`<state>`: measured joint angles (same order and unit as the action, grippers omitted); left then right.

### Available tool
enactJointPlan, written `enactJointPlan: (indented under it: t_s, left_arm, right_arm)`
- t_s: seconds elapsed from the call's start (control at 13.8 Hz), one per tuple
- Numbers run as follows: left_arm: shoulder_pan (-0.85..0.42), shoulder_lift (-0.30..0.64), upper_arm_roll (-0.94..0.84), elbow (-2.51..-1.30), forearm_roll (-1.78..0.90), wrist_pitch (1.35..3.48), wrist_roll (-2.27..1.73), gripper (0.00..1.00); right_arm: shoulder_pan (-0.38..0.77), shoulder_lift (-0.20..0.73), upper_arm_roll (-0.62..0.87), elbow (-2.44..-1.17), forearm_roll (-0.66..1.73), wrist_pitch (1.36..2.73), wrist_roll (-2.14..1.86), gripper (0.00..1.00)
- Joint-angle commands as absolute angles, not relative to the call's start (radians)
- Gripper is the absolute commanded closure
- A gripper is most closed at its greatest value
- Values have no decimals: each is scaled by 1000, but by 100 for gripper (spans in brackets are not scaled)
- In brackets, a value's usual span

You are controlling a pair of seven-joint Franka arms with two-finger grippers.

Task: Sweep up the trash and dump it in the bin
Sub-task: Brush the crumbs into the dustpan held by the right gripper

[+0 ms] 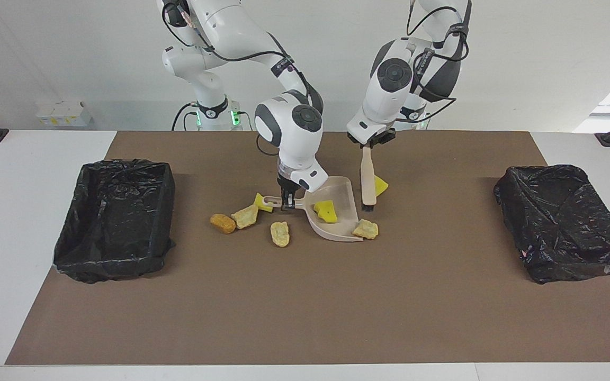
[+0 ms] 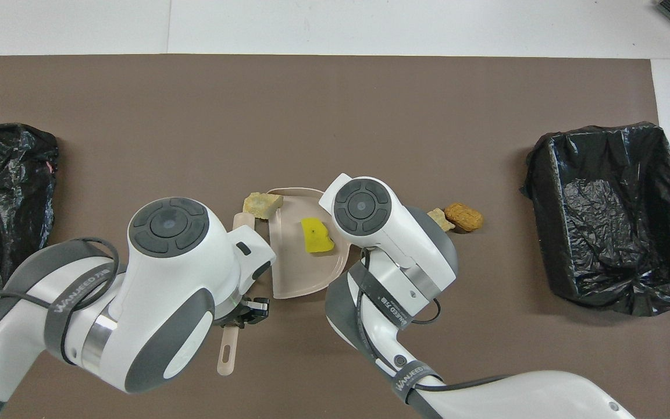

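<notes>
My right gripper (image 1: 286, 203) is shut on the handle of the beige dustpan (image 1: 337, 219), which rests on the mat. One yellow sponge piece (image 1: 326, 210) (image 2: 316, 235) lies in the pan. A tan lump (image 1: 366, 228) (image 2: 263, 205) sits at the pan's lip. My left gripper (image 1: 370, 144) (image 2: 246, 311) is shut on the brush (image 1: 368, 180), which is held up nearly level beside the pan. Another yellow sponge piece (image 1: 382, 185) lies by the brush. More trash lies by the pan's handle: a brown lump (image 1: 223, 223), a tan lump (image 1: 245, 216), a yellow sponge piece (image 1: 260, 202) and another tan lump (image 1: 280, 233).
A black-lined bin (image 1: 117, 219) (image 2: 608, 215) stands toward the right arm's end of the table. A second black-lined bin (image 1: 564, 222) (image 2: 3, 203) stands toward the left arm's end. Both sit on the brown mat (image 1: 305, 307).
</notes>
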<state>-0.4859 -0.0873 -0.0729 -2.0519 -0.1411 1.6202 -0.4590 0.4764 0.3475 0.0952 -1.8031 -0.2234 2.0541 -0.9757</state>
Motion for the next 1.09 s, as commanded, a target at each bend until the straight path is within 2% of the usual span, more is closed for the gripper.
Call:
enactJointPlan:
  t_s: [0.0,0.29,0.44,0.58,0.8,1.02]
  left_arm:
    - [-427,-184,-77,-2188,-150,1614,-573,100]
    - [-339,-290,-77,-2382,-144,1682,-610,100]
    - [-347,-282,-80,-2453,-143,1797,-713,100]
    - [-366,-244,-84,-2464,-147,1914,-741,100]
    - [-471,-155,-84,-2448,-230,2092,-764,100]
    - [-529,-74,-86,-2346,-305,2163,-753,100]
  right_arm:
    - [451,357,104,-1819,-250,2104,-1017,100]
    - [446,357,104,-1828,-249,2118,-1055,100]
    - [443,357,104,-1833,-247,2129,-1054,100]
    - [445,354,104,-1836,-247,2128,-1054,100]
    - [446,353,104,-1839,-245,2129,-1036,100]
    - [450,350,104,-1847,-245,2125,-1008,100]
